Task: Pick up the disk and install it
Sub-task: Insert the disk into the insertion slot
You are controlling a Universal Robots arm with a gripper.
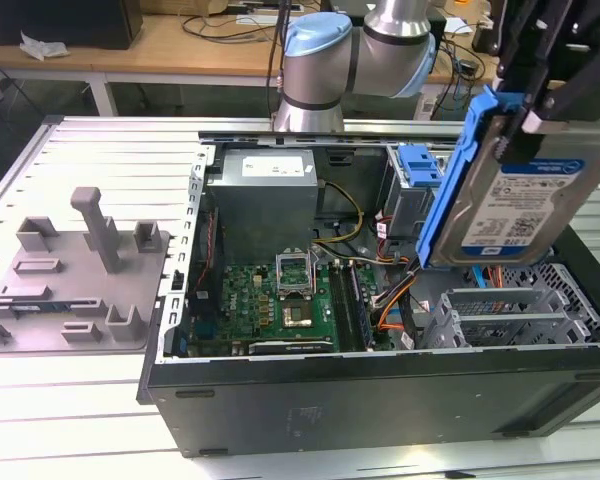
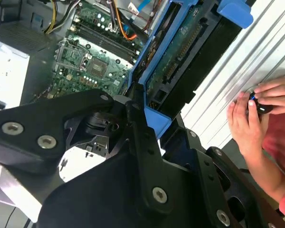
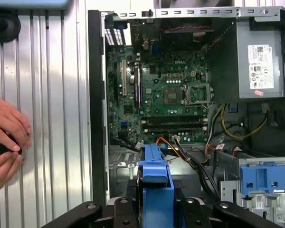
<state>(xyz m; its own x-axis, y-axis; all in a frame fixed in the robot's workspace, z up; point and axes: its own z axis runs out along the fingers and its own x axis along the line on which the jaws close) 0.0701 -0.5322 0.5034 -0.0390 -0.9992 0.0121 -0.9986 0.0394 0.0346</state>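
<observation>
Disk hung upright over the open case, at the exterior view's right, clamped in the gripper's closed jaws. The exterior view showed its labelled face and the second wrist view its circuit-board side. Both wrist views caught a person's hands on the table beside the case.

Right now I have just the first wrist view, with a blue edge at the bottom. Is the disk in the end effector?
Observer: Yes. In the exterior view the end effector grips the disk near its top, label side towards that camera.
Operator: Is it installed?
Observer: No. That view shows it held up over the open case, not in the drive cage at the exterior view's right.
Operator: And its other face?
Observer: The second wrist view shows a bare circuit board there.
</observation>
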